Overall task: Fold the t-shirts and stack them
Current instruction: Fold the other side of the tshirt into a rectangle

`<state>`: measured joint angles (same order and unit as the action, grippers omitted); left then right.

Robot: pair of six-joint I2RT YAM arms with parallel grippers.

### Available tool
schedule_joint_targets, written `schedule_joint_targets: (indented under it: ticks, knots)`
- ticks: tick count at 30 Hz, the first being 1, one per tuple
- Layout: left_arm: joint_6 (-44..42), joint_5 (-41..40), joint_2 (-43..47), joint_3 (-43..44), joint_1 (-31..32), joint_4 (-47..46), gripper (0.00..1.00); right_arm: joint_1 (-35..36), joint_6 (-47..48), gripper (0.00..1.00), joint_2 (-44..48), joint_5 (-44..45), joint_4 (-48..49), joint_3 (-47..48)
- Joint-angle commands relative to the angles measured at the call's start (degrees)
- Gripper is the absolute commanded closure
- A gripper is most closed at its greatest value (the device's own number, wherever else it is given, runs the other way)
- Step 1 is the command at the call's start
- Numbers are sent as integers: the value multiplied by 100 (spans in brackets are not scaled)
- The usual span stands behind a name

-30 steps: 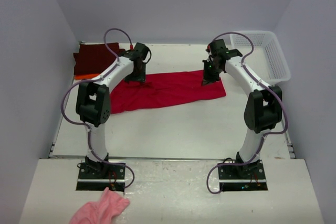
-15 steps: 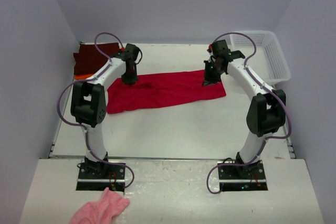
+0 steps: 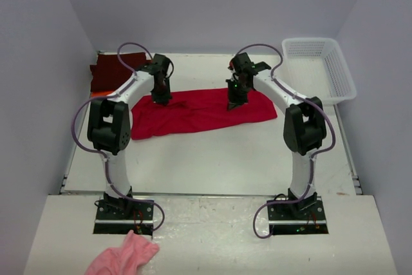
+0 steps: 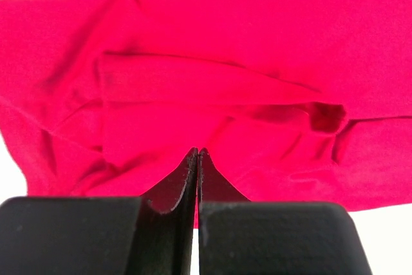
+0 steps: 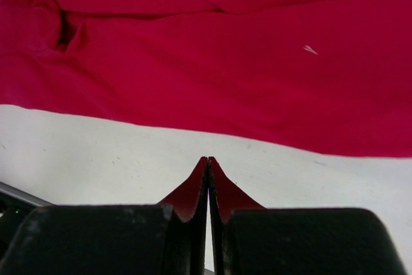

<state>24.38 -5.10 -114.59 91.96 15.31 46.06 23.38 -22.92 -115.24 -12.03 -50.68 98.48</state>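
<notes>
Fingers (image 4: 71,236) of L gripper (image 3: 161,93) are shut on nothing, above the left part of the red shirt (image 3: 193,113). Fingers (image 5: 290,243) of R gripper (image 3: 233,100) are likewise shut and empty, above red cloth right of ctr. The red shirt is spread crumpled across mid table (image 3: 212,159), betw. both arms. At far-left corner a maroon shirt (image 3: 109,72) is piled, w/ an orange shirt (image 3: 98,94) seen at its near edge. At far right a basket (image 3: 322,69) is seen.
</notes>
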Motion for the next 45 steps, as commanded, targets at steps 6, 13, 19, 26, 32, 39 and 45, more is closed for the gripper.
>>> schedule_joint_targets:
  ticks: [6, 13, 19, 26, 32, 39, 45]
  knots:
    - [-153, 896, -37, -21, -46, -203, 100, 238, -415, 100, -911, -282, -188, 874]
    - [-197, 1240, -301, 137, 42, -203, 100, 299, -477, 100, -1123, -247, -364, 1051]
    - [-197, 1337, -512, 304, 104, -221, 100, 317, -521, 100, -1220, -265, -382, 1060]
    - [-171, 1363, -819, 638, 104, -238, 100, 378, -530, 100, -1334, -300, -373, 1086]
    - [-135, 1372, -1074, 955, 104, -282, 100, 440, -495, 100, -1422, -238, -426, 1051]
    - [-127, 1214, -1391, 1569, 95, -142, 100, 484, -433, 100, -1492, -185, -461, 1051]
    - [-284, 853, -1549, 2229, 95, -45, 100, 519, -380, 100, -1536, -177, -478, 1016]
